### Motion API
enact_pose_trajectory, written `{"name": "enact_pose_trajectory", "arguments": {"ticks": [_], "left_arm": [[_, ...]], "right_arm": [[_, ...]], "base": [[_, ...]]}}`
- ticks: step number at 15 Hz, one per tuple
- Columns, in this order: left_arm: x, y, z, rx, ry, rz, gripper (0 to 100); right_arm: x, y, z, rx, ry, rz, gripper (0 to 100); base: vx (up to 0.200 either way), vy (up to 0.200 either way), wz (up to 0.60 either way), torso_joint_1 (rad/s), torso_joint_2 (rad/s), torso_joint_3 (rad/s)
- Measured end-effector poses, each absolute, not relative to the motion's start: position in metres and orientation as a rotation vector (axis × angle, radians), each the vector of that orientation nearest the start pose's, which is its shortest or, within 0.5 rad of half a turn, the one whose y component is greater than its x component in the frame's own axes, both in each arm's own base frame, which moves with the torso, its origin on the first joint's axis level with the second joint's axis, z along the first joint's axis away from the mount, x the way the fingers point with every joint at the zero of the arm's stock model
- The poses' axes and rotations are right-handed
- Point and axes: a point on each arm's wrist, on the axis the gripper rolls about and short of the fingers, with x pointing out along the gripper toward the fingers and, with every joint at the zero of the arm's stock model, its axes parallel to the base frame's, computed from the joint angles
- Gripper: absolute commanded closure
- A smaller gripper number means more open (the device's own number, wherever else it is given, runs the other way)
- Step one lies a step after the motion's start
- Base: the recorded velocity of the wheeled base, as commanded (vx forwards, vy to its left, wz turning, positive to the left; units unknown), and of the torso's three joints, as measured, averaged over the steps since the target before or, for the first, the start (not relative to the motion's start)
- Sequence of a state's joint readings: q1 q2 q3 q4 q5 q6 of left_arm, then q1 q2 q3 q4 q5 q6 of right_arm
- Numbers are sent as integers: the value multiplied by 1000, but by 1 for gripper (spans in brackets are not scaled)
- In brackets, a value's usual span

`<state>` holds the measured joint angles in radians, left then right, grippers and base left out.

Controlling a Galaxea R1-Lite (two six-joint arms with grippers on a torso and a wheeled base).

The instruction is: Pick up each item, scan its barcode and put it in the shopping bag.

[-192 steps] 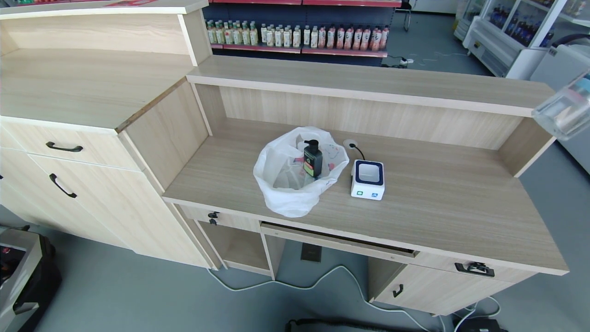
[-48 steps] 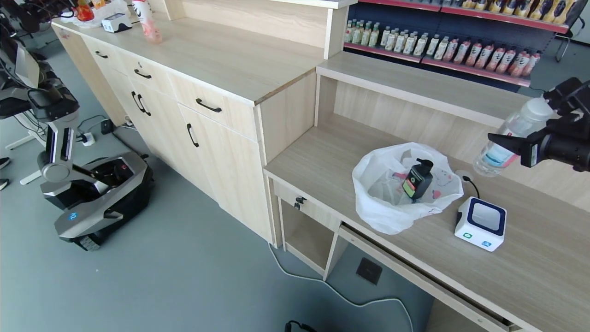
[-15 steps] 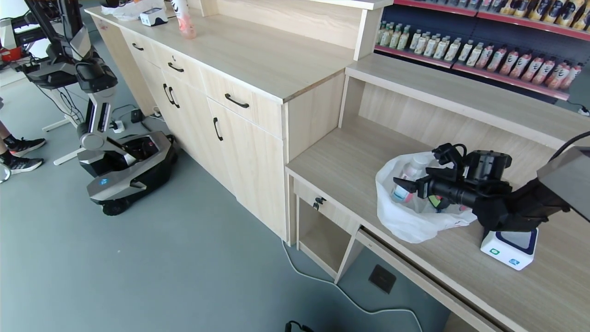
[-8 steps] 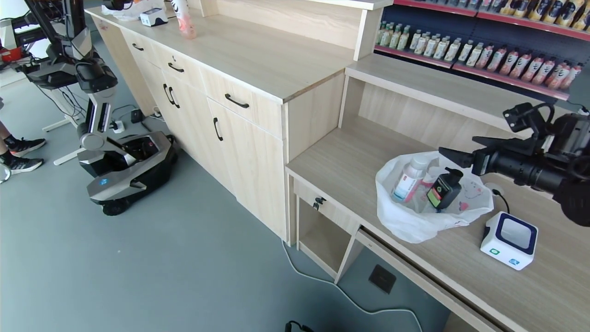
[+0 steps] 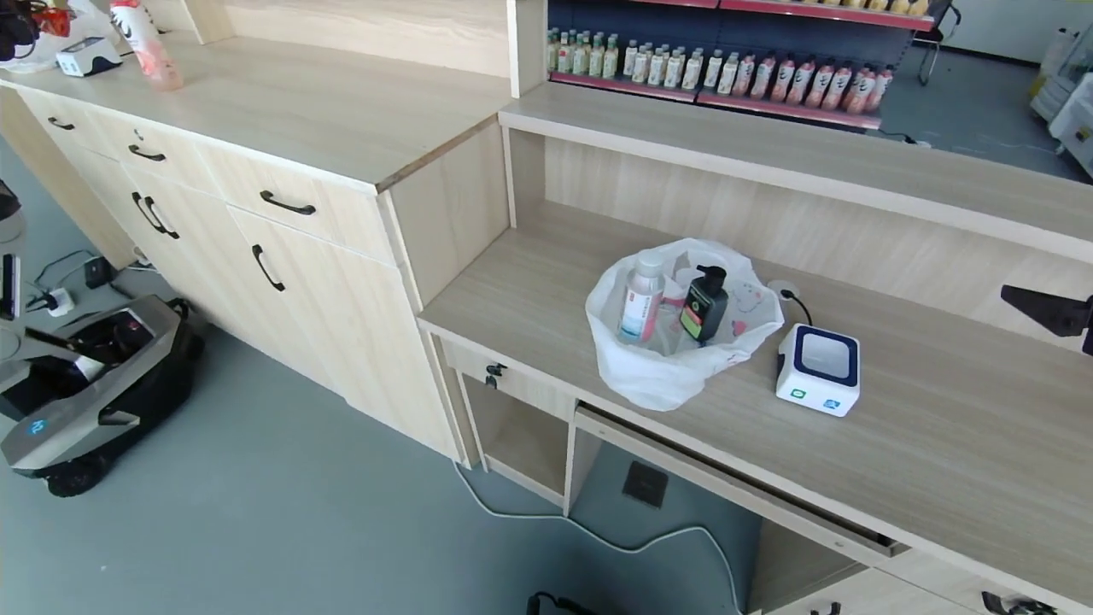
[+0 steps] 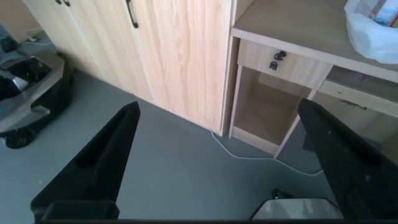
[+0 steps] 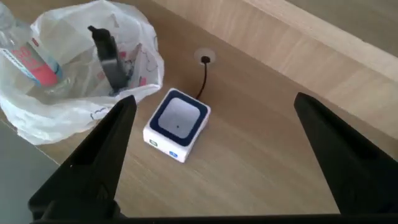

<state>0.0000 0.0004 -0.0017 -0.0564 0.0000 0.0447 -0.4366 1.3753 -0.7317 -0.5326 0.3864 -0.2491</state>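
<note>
A white shopping bag stands open on the low wooden counter. Inside it stand a clear bottle with a red-and-white label and a black pump bottle. A white barcode scanner sits just right of the bag. My right gripper hangs open above the counter over the scanner and bag, holding nothing; one of its fingers pokes in at the right edge. My left gripper is open and empty, high over the grey floor beside the cabinet, with the bag far off.
A taller cabinet with drawers adjoins the counter on the left. A raised shelf runs behind it. The scanner's cable goes to a socket. Another robot's base stands on the floor at left. A cable lies under the counter.
My right gripper let go of the clear bottle inside the bag, opened and pulled back to the right. The head camera has also swung, shifting the whole picture.
</note>
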Motion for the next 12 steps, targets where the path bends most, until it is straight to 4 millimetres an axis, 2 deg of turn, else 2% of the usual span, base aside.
{"name": "enact_pose_trajectory", "arguments": {"ticks": [2,5,9,12], "left_arm": [[-23,0,82,45,-57,1,0],[-23,0,82,45,-57,1,0],[-23,0,82,45,-57,1,0],[-23,0,82,44,-58,1,0]], "right_arm": [[184,-83,243,-179,159,-121,0],[151,-63,245,-134,247,-174,0],[121,-35,259,-120,156,-130,0],[101,-25,248,-125,126,-111,0]], "base": [[0,0,-600,-188,337,149],[0,0,-600,-199,352,154],[0,0,0,-119,224,96],[0,0,0,0,0,0]]}}
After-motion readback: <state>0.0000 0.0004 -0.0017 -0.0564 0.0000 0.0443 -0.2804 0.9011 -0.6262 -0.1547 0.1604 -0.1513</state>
